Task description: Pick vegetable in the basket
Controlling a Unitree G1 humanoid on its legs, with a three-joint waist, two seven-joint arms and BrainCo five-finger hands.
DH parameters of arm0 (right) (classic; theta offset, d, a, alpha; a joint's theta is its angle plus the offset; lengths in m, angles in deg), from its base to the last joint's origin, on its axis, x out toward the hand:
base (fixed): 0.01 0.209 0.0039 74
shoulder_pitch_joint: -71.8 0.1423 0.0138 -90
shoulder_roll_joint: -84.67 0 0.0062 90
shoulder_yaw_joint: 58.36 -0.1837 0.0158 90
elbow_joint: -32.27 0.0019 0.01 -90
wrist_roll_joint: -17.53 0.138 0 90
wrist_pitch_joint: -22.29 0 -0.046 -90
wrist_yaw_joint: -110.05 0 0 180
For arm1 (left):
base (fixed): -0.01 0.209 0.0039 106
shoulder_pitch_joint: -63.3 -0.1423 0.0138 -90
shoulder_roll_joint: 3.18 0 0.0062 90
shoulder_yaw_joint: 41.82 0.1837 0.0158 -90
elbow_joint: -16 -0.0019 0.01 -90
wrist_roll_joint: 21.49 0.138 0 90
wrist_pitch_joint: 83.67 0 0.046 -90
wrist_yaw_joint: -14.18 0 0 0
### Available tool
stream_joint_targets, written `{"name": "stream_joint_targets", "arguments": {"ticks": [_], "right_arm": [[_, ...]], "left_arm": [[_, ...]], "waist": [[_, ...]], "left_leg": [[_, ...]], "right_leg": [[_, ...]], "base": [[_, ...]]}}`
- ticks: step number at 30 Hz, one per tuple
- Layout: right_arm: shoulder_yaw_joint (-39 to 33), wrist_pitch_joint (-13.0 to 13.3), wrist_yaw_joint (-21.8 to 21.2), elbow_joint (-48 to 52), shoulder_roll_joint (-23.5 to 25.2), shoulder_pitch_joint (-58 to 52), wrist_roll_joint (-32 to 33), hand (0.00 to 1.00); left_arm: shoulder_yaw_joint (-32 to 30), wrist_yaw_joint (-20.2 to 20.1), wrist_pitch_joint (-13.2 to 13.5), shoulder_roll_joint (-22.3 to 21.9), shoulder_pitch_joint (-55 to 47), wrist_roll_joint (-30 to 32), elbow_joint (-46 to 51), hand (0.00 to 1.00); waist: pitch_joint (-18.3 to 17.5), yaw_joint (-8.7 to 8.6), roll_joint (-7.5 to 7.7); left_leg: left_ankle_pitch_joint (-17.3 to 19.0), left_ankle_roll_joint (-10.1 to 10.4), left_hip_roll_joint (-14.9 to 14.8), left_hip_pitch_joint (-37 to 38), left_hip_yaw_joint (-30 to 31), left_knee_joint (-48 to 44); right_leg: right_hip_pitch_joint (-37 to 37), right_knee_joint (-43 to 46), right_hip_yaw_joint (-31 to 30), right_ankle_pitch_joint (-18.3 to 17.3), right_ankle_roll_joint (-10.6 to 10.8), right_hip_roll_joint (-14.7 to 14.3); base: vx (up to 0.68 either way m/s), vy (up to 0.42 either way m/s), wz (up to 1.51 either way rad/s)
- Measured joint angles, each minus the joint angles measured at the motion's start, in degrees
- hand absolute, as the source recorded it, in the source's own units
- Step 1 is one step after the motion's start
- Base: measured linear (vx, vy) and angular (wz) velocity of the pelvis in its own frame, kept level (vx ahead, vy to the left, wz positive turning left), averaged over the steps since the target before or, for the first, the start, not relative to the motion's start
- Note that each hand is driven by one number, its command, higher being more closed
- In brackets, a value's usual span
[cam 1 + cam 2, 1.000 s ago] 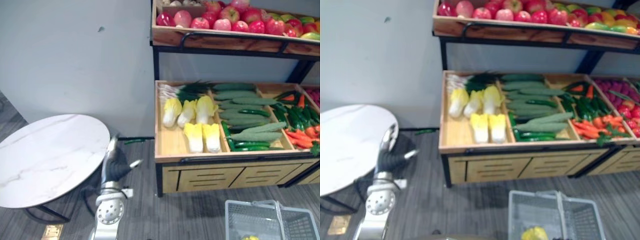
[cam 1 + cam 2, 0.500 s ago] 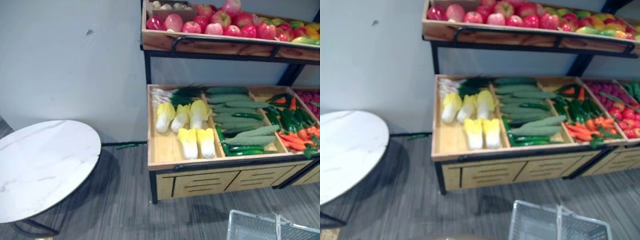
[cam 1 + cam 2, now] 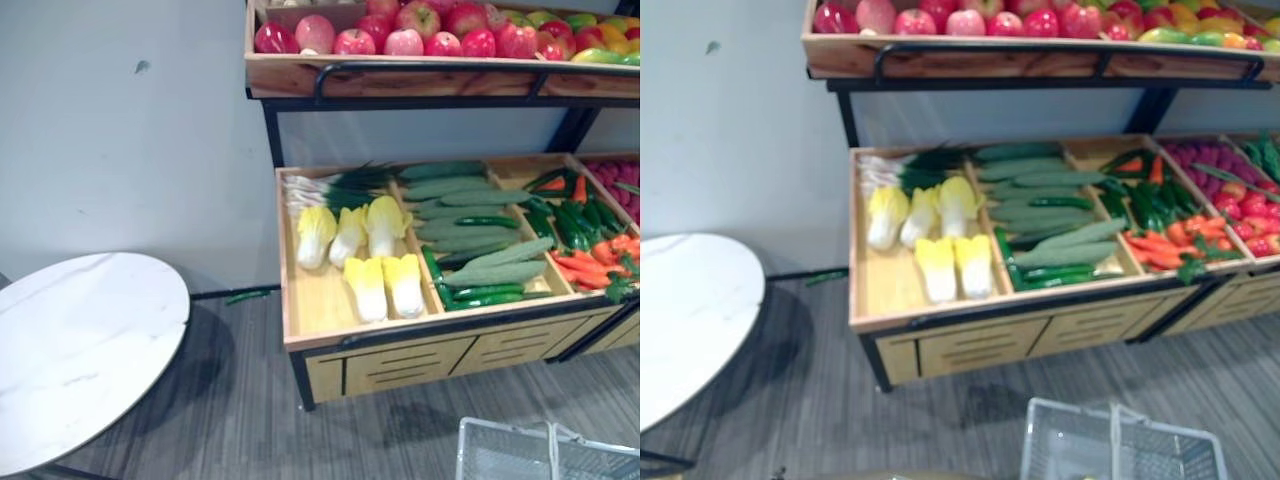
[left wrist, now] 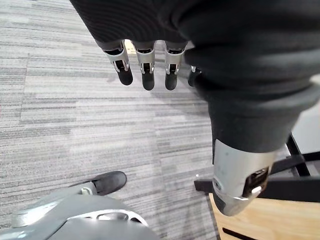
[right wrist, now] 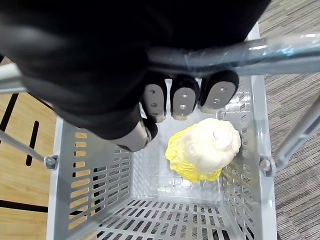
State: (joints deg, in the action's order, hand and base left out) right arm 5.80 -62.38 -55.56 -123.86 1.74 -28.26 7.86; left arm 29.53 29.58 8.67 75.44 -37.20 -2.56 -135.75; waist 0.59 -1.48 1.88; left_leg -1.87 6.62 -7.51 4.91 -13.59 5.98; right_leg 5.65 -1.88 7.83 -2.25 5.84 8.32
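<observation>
left eye view: a wooden produce stand (image 3: pixel 300 335) has red apples (image 3: pixel 420 20) on its upper shelf. its lower tray holds scallions (image 3: pixel 330 185), loose napa cabbages (image 3: pixel 385 285), cucumbers (image 3: pixel 470 215) and carrots (image 3: pixel 590 265). a round white marble desk (image 3: pixel 70 350) sits to the left of the stand on the grey carpet floor (image 3: pixel 250 420). the rim of a grey basket (image 3: pixel 500 455) shows in front of the stand.

right eye view: green peppers (image 3: pixel 1155 205) lie between the cucumbers and the carrots.

left wrist view: the left hand (image 4: pixel 150 25) hangs over the carpet, its fingers (image 4: pixel 145 70) straight and relaxed, holding nothing.

right wrist view: the right hand (image 5: pixel 100 75) has its fingers (image 5: pixel 184 102) curled over the basket's grey handle (image 5: pixel 250 50), gripping it, with the thumb (image 5: pixel 137 137) under the bar. one yellow cabbage head (image 5: pixel 202 150) lies on the basket's floor, directly below the fingertips and apart from them, nearer one side wall.
</observation>
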Motion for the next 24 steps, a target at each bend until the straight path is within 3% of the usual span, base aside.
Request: {"name": "stream_joint_targets", "arguments": {"ticks": [3,8,10,11,12,13,14,15,16,17,18,20,21,22,24], "right_arm": [[0.32,0.05,0.00,0.02,-0.84,0.45,0.68,1.00],[-2.67,0.32,0.00,1.81,-0.92,2.02,1.25,1.00],[-3.03,0.43,-0.03,4.16,0.22,1.99,1.25,1.00],[-2.94,0.51,0.01,5.71,1.16,2.10,1.24,1.00],[-2.74,0.56,-0.01,6.64,1.63,2.19,1.24,1.00],[-2.19,1.17,-0.02,7.80,1.79,3.00,1.28,1.00],[-1.62,1.29,-0.01,8.18,2.02,3.74,1.36,1.00],[-0.80,1.30,0.01,9.15,2.47,3.73,2.47,1.00],[-0.57,1.22,0.23,8.84,2.71,3.54,3.19,1.00],[-0.17,1.17,0.44,8.80,2.53,3.53,3.43,1.00],[1.53,1.12,0.47,8.56,2.11,3.60,3.43,1.00],[3.46,1.10,0.12,8.35,2.14,4.05,3.42,1.00],[3.99,1.05,-0.05,8.31,2.16,4.23,3.44,1.00],[4.31,0.77,-0.20,8.23,2.17,4.23,3.42,1.00],[4.75,0.14,-0.25,7.71,2.00,4.26,3.41,1.00]], "left_arm": [[1.79,-0.05,0.10,0.00,-0.20,0.06,-0.60,0.00],[5.55,-0.11,0.62,1.13,0.70,2.55,-0.09,0.00],[6.03,-0.07,0.67,2.38,0.76,2.66,-0.17,0.00],[5.96,-0.02,0.60,2.97,0.90,2.66,-0.17,0.00],[5.89,-0.02,0.38,3.14,0.97,2.66,-0.16,0.00],[5.13,-0.02,0.05,2.39,1.16,2.61,-0.18,0.00],[4.58,0.05,0.07,2.36,1.35,2.60,0.04,0.00],[4.46,0.05,0.21,2.77,1.81,2.61,1.13,0.00],[4.72,-0.04,0.24,2.90,1.94,2.61,1.85,0.00],[4.83,-0.09,0.26,2.92,1.88,2.61,1.90,0.00],[4.94,-0.27,0.29,2.68,1.87,2.58,1.96,0.00],[5.00,-0.63,0.25,2.56,1.98,2.47,1.80,0.00],[5.01,-0.75,0.22,2.42,2.06,2.46,1.56,0.00],[5.31,-1.02,0.28,2.00,2.08,2.47,0.80,0.00],[5.42,-1.06,0.26,1.86,1.87,2.51,0.55,0.00]], "waist": [[1.17,0.00,0.21],[4.88,-0.01,-0.29],[5.11,0.04,0.08],[5.32,0.09,0.44],[5.38,0.13,0.46],[5.73,0.59,-2.04],[6.86,1.01,-2.36],[7.52,0.64,-1.51],[7.53,0.51,-0.55],[7.49,0.83,-0.42],[7.47,1.11,-0.39],[7.46,0.89,-0.32],[7.31,0.56,-0.18],[7.25,0.37,-1.55],[7.10,0.33,-2.65]], "left_leg": [[0.31,-0.10,-0.04,0.73,-0.45,-0.46],[9.26,-1.00,-1.36,-6.38,-1.78,-17.92],[12.07,-1.51,-2.82,-8.31,-4.59,-22.45],[13.31,-1.64,-3.89,-8.77,-7.03,-23.59],[13.65,-1.90,-4.53,-8.86,-8.84,-23.92],[13.77,-3.70,-7.81,-8.96,-12.99,-23.62],[13.70,-3.79,-8.99,-8.27,-15.13,-23.38],[12.87,-4.32,-9.38,-7.30,-18.44,-21.68],[11.70,-4.49,-9.03,-5.67,-21.51,-19.74],[10.93,-4.23,-8.98,-4.71,-23.69,-18.60],[10.06,-4.35,-8.63,-3.76,-26.83,-17.03],[8.89,-4.31,-7.86,-3.69,-30.60,-16.05],[8.41,-4.43,-7.77,-3.55,-31.69,-15.70],[6.90,-4.17,-7.44,-2.62,-33.61,-13.82],[5.63,-3.42,-7.47,-1.56,-36.20,-12.18]], "right_leg": [[0.14,1.16,-0.34,-0.55,0.49,0.14],[-5.75,11.77,-3.36,-5.15,2.37,2.16],[-7.54,11.46,-6.21,-3.86,4.99,2.01],[-8.76,10.29,-7.80,-1.45,7.78,1.39],[-9.60,9.20,-8.18,1.08,9.18,0.99],[-10.14,4.85,-7.72,9.02,7.97,-1.02],[-11.14,7.36,-4.14,8.81,5.35,-1.64],[-13.16,17.85,3.85,4.62,-0.35,0.31],[-12.69,25.43,10.21,2.13,-3.37,3.24],[-11.57,28.52,13.72,1.12,-4.45,4.92],[-10.51,30.81,16.19,0.85,-4.74,6.74],[-10.39,28.51,17.66,0.18,-3.72,7.63],[-10.29,27.08,18.25,0.13,-3.65,7.33],[-9.72,23.28,18.66,0.15,-3.66,6.15],[-8.31,18.20,18.60,0.14,-3.62,4.50]], "base": [[-0.06,0.002,-0.03],[-0.09,0.044,-0.20],[-0.08,0.129,-0.79],[-0.11,0.139,-1.08],[-0.16,0.129,-1.53],[-0.14,0.132,-1.46],[-0.17,0.171,-1.64],[-0.10,0.166,-1.31],[-0.07,0.156,-1.36],[-0.02,0.099,-1.42],[0.00,0.050,-1.22],[0.00,-0.009,-1.06],[-0.01,-0.104,-1.00],[-0.01,-0.115,-0.66],[-0.02,-0.162,-0.70]]}}
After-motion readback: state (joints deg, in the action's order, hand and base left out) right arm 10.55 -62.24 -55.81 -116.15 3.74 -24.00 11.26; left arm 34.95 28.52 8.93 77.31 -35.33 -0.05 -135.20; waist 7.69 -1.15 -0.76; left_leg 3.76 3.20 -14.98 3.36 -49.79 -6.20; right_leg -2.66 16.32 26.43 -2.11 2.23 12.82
